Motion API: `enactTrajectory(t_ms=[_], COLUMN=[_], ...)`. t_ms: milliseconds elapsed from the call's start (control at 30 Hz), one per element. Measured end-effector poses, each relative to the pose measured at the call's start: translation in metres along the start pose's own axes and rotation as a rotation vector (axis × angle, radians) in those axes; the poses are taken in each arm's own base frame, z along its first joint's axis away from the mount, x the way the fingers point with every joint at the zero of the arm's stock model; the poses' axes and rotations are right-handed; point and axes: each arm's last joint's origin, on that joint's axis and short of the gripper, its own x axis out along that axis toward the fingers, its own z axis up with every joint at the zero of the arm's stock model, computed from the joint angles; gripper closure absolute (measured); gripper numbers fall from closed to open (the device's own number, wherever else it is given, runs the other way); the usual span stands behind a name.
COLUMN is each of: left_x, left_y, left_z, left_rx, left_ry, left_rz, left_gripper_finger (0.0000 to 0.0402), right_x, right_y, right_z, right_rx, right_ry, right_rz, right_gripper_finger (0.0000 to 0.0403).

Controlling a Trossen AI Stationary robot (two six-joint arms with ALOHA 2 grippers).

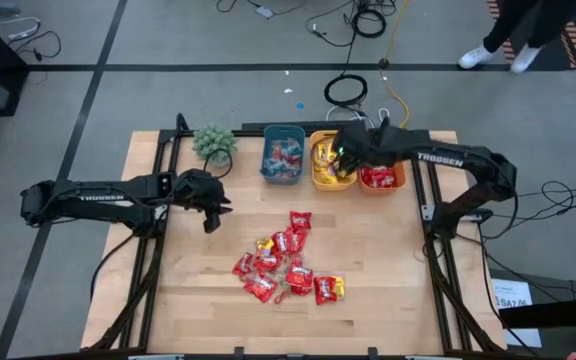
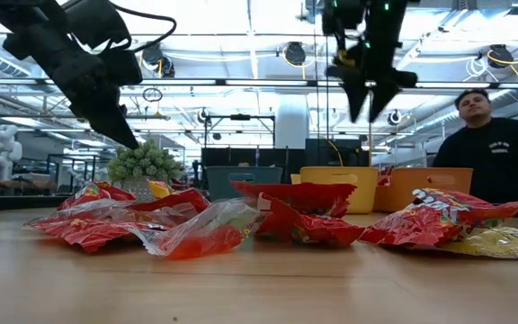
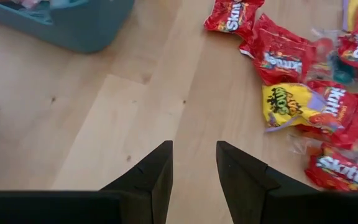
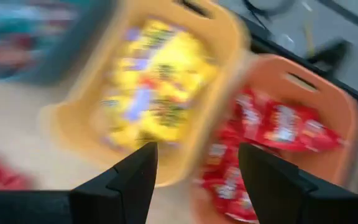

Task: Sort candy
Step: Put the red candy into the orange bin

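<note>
Candy [image 1: 286,268] sat heaped mid-surface [image 1: 188,300], more in bins | right end effector [image 1: 340,152] hung over yellow bin [image 1: 318,178], fingers apart, empty | left end effector [image 1: 211,218] partly open, empty, beside pile | tip: grab one edge packet, not the heap

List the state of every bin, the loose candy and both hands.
Teal bin: holds mixed candy.
Yellow bin: holds yellow packets.
Orange bin: holds red packets.
Loose candy: unsorted, heaped on the table.
Left hand: open, empty, above bare wood beside the heap.
Right hand: open, empty, over the yellow and orange bins.
</note>
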Motion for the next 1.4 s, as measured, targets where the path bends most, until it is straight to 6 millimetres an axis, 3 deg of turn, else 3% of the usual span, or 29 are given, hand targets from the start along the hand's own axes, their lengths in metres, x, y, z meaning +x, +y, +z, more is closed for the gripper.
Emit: enactTrajectory(t_ms=[167, 267, 467, 633, 867, 1000, 1100, 1167, 1267, 1400], left_x=[0.0, 0.0, 0.0, 0.0, 0.0, -0.001, -0.001, -0.001, -0.001, 0.0], left_y=[-0.002, -0.002, -0.002, -0.003, -0.005, -0.005, -0.005, -0.005, -0.005, -0.005], left_z=[0.0, 0.0, 0.0, 0.0, 0.0, 0.0, 0.0, 0.0, 0.0, 0.0], left_rx=[-0.003, 0.005, 0.006, 0.006, 0.005, 0.005, 0.006, 0.009, 0.015, 0.017], left_ry=[0.007, 0.007, 0.001, 0.007, 0.014, 0.017, 0.016, 0.014, 0.012, 0.009], left_rz=[-0.063, -0.072, -0.075, -0.115, -0.175, -0.175, -0.175, -0.175, -0.175, -0.165], left_gripper_finger=[0.0269, 0.0269, 0.0269, 0.0269, 0.0269, 0.0269, 0.0269, 0.0269, 0.0269, 0.0269], right_x=[-0.016, -0.016, 0.018, 0.061, 0.113, 0.121, 0.114, 0.105, 0.084, 0.037], right_y=[0.053, 0.083, 0.138, 0.167, 0.18, 0.179, 0.176, 0.173, 0.163, 0.144], right_z=[-0.021, -0.035, -0.06, -0.074, -0.098, -0.104, -0.103, -0.1, -0.094, -0.073], right_rx=[-0.138, -0.267, -0.447, -0.399, -0.442, -0.431, -0.429, -0.424, -0.398, -0.34], right_ry=[-0.126, -0.17, -0.123, -0.08, 0.078, 0.165, 0.19, 0.187, 0.164, 0.031], right_rz=[0.183, 0.248, 0.366, 0.346, 0.279, 0.272, 0.286, 0.309, 0.31, 0.335], right_gripper_finger=[0.0188, 0.0188, 0.0188, 0.0188, 0.0196, 0.0261, 0.0352, 0.0384, 0.0373, 0.0371])
